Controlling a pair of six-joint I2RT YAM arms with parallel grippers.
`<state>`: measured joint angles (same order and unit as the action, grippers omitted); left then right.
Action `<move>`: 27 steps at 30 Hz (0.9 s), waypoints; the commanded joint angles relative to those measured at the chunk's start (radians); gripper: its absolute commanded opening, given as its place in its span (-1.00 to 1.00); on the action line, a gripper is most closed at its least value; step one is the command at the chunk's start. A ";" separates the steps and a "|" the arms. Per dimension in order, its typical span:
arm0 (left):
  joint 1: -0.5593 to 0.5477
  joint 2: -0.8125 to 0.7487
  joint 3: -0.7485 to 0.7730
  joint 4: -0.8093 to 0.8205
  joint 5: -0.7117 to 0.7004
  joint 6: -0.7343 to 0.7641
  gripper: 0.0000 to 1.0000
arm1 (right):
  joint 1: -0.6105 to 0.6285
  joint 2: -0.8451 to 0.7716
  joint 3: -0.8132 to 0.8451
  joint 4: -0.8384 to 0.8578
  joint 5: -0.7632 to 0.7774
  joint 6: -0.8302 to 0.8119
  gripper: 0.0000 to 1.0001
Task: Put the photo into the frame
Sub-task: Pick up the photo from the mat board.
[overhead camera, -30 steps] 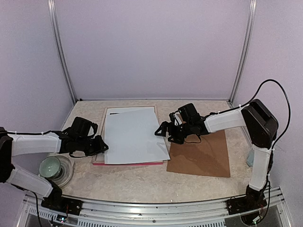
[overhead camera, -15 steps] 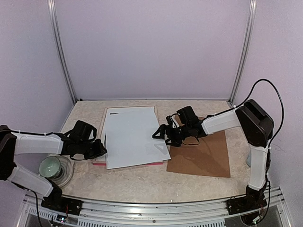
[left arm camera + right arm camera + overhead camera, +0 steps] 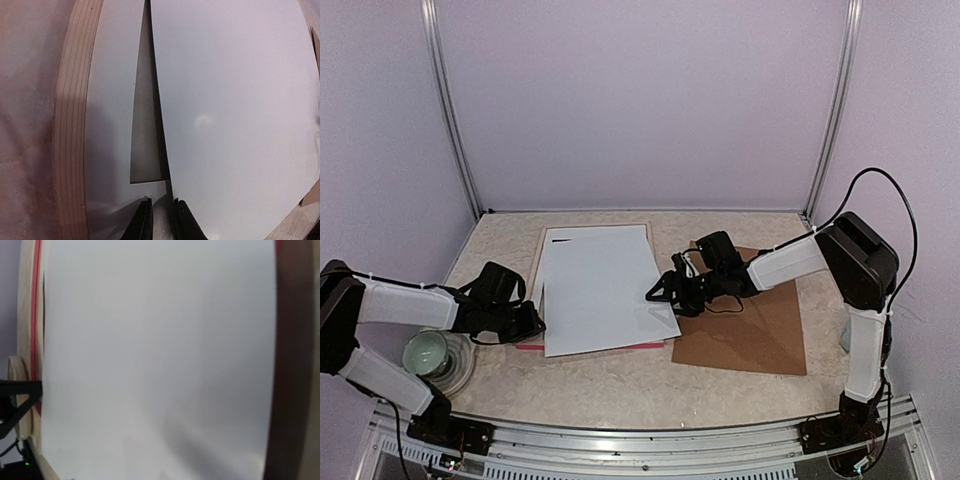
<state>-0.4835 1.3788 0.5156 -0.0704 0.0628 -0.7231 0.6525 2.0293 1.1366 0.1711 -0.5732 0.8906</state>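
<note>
Left claw (image 3: 162, 217) is pinched nearly closed on the left edge of the photo (image 3: 605, 290), close to its near-left corner, and the thin edge runs down between the two dark fingers. Only the photo's plain white side faces up. It lies flat but askew on the back of the frame (image 3: 67, 125), with its near-right corner sticking out past the frame toward the brown backing board (image 3: 750, 335).

In the left wrist view a lower white sheet (image 3: 110, 125) sits inside the frame's pale wooden rim. A grey wedge shows between its edge and the photo's edge.

The right claw (image 3: 658, 290) sits at the photo's right edge, reaching in over the backing board (I cannot tell whether its fingers are open or closed, as the right wrist view is mostly white paper).

The frame lies on the table (image 3: 620, 385), and its pink-red moulding shows along the near side. A pale green cup (image 3: 425, 352) stands near the left arm.
</note>
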 commanded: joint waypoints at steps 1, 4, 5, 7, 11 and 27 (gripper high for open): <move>0.003 0.019 -0.016 0.037 -0.006 -0.007 -0.65 | 0.006 -0.047 -0.022 0.047 -0.036 0.022 0.38; 0.002 0.023 -0.019 0.040 -0.005 -0.008 -0.65 | 0.005 -0.050 -0.026 0.046 -0.042 0.022 0.21; 0.002 0.023 -0.018 0.041 -0.005 -0.008 -0.66 | 0.005 -0.052 -0.028 0.045 -0.043 0.022 0.21; 0.002 0.021 -0.018 0.041 -0.007 -0.009 -0.65 | 0.004 -0.055 -0.035 0.047 -0.046 0.021 0.17; 0.002 0.019 -0.018 0.041 -0.009 -0.010 -0.65 | 0.002 -0.063 -0.051 0.056 -0.056 0.026 0.04; 0.002 0.001 -0.006 0.024 -0.025 -0.016 -0.65 | -0.001 -0.063 -0.088 0.138 -0.077 0.098 -0.73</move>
<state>-0.4839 1.3895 0.5110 -0.0402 0.0612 -0.7334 0.6518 1.9987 1.0660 0.2596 -0.6369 0.9581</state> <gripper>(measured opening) 0.173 0.144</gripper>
